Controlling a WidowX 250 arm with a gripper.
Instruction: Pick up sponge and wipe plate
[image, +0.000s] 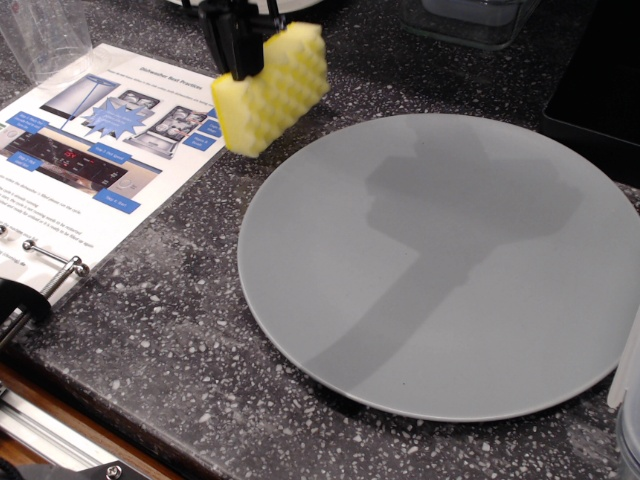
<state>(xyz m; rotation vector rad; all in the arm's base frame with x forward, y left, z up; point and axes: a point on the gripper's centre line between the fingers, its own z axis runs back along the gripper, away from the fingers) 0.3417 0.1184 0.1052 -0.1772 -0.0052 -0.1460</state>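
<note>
My black gripper (240, 55) at the top left is shut on the sponge (275, 90), a bright yellow foam block with a wavy ridged face. The sponge hangs tilted above the dark counter, just beyond the upper left rim of the plate. The plate (450, 270) is large, round, flat and matte grey and fills the middle and right of the view. The arm's shadow lies across it. Most of the gripper is cut off by the top edge.
A printed dishwasher leaflet (90, 150) lies at the left. A clear plastic container (470, 20) stands at the top. A black tray edge (600, 90) is at the right. The counter's front edge (60, 420) runs along the bottom left.
</note>
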